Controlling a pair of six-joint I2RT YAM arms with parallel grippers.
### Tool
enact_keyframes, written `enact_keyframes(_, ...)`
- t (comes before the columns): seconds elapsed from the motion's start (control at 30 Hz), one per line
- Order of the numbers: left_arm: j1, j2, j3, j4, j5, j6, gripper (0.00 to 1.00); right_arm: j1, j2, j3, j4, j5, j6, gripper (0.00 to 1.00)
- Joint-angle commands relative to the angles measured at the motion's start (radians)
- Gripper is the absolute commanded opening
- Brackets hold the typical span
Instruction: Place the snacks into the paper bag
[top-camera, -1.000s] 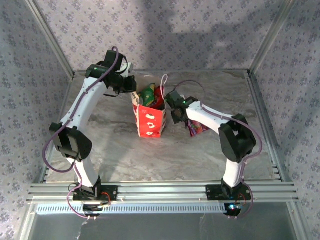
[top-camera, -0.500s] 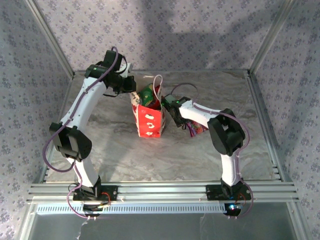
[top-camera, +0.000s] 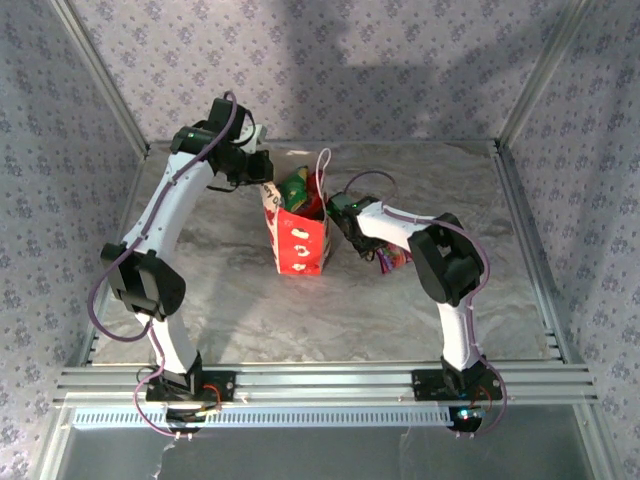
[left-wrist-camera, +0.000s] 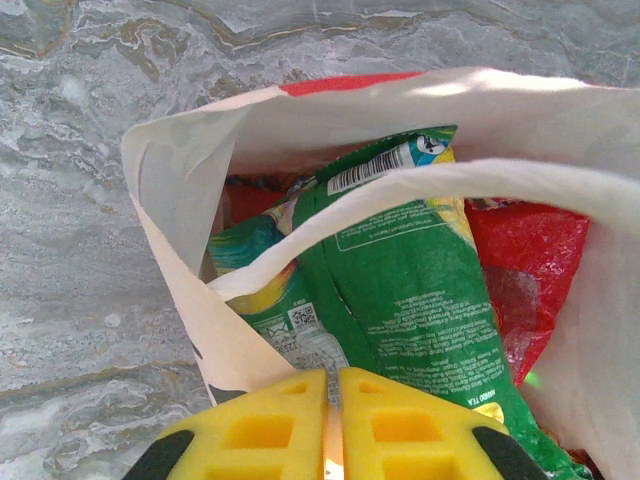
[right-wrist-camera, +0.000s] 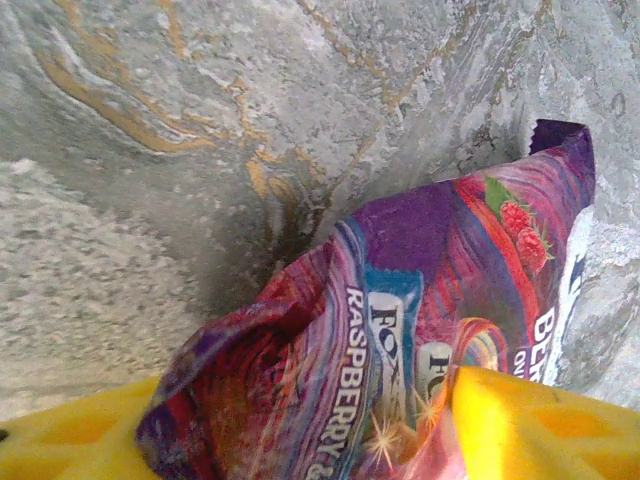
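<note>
Right wrist view: the right jaws are closing on the crumpled purple packet (right-wrist-camera: 420, 330) at the bottom of the frame, with its far end lying against the marbled desk (right-wrist-camera: 150, 120). Left wrist view: the left jaws are pressed together on the near rim of the paper bag (left-wrist-camera: 180, 230), holding its mouth open over a green packet (left-wrist-camera: 420, 290) and a red packet (left-wrist-camera: 530, 260). From overhead, the purple packet sits just right of the bag at centre. I'd lift it well above the rim and clear of the cord handle (top-camera: 322, 165), then let go over the opening.
</note>
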Motion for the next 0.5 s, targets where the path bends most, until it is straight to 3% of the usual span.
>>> enact_keyframes(0.0,0.004,0.032,0.021,-0.043,0.007,0.002,0.12,-0.015,0.014,-0.016,-0.032,0.037,0.015,0.61)
enact_keyframes(0.13,0.004,0.031,0.017,-0.042,0.007,-0.001,0.13,-0.022,0.003,-0.036,-0.033,0.043,0.017,0.45)
enact_keyframes(0.33,0.002,0.028,0.022,-0.045,0.007,-0.007,0.12,-0.024,-0.058,-0.082,-0.020,0.022,0.033,0.39)
enact_keyframes(0.47,-0.001,0.024,0.021,-0.045,0.002,-0.007,0.12,-0.024,-0.114,-0.106,-0.016,-0.006,0.034,0.28)
